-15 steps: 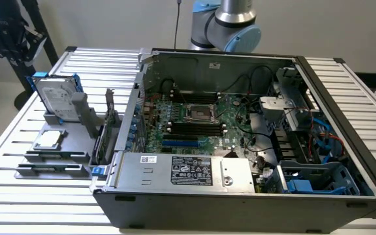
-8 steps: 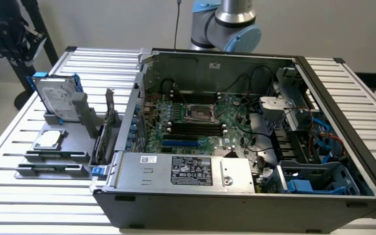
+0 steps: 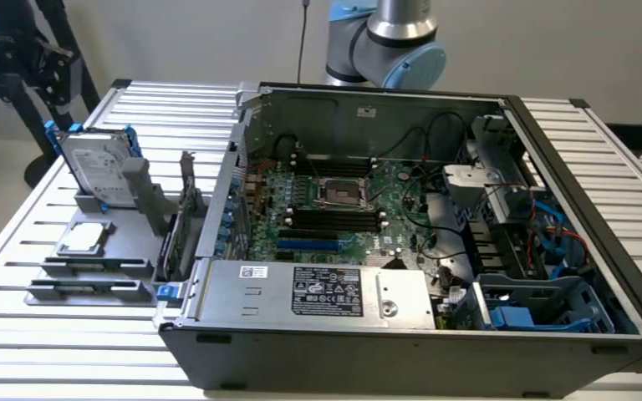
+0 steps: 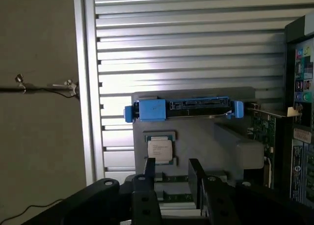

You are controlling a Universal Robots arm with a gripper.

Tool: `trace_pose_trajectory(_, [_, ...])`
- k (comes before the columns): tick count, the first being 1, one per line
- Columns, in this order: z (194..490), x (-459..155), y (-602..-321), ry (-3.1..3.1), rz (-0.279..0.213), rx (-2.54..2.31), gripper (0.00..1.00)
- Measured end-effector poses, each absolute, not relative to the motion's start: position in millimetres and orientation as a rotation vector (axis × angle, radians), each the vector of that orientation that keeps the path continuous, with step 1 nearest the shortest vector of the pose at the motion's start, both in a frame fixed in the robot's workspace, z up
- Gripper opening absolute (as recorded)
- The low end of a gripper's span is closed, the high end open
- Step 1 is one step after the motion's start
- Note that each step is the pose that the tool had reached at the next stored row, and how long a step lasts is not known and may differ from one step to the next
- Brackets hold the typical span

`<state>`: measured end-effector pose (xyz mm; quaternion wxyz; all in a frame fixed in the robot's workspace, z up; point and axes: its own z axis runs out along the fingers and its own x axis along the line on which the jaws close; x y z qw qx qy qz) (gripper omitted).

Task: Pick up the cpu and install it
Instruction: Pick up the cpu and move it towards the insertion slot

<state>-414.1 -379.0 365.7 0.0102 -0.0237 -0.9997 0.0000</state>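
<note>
The cpu [image 3: 84, 238] is a small square chip with a silver top, lying flat in a grey holder [image 3: 131, 219] on the slatted table, at the exterior view's left. In the wrist view the cpu [image 4: 160, 148] lies just beyond my gripper [image 4: 172, 172], which hangs well above it. Its two dark fingers [image 4: 149, 172] stand apart with nothing between them. The open computer case [image 3: 198, 288] shows the motherboard's cpu socket [image 3: 341, 194] near its middle.
A silver hard drive in a blue frame [image 3: 96, 171] stands upright behind the cpu, also the hard drive [image 4: 184, 108] in the wrist view. Dark memory sticks [image 3: 87, 266] lie in the holder's front slots. The arm's base [image 3: 394, 42] rises behind the case.
</note>
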Motion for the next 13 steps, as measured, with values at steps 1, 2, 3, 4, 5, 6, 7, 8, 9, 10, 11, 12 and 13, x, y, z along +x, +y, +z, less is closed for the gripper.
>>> trace_pose_trajectory(1, [365.7, -414.1, -379.0, -3.120, 0.000, -0.074, 0.47])
trace_pose_trajectory(2, [365.6, -414.2, -379.0, -3.120, 0.000, -0.074, 0.53])
trace_pose_trajectory(3, [365.6, -414.6, -379.1, -3.120, 0.000, -0.074, 0.59])
trace_pose_trajectory(4, [364.7, -415.4, -378.9, -3.120, 0.000, -0.074, 0.59])
trace_pose_trajectory(5, [363.0, -417.1, -379.0, -3.120, 0.000, -0.074, 0.59])
trace_pose_trajectory(6, [361.2, -419.2, -379.1, -3.120, 0.000, -0.074, 0.65])
trace_pose_trajectory(7, [359.3, -420.9, -379.2, -3.120, 0.000, -0.073, 0.65])
trace_pose_trajectory(8, [357.4, -422.4, -379.4, -3.120, 0.000, -0.071, 0.65])
trace_pose_trajectory(9, [355.6, -423.6, -379.7, -3.120, 0.000, -0.068, 0.65])
trace_pose_trajectory(10, [353.8, -424.4, -380.3, -3.120, 0.000, -0.064, 0.65])
trace_pose_trajectory(11, [351.9, -424.9, -381.0, -3.119, -0.001, -0.059, 0.65])
trace_pose_trajectory(12, [350.2, -425.3, -381.9, -3.118, -0.001, -0.053, 0.65])
trace_pose_trajectory(13, [348.4, -425.5, -382.9, -3.117, -0.002, -0.048, 0.65])
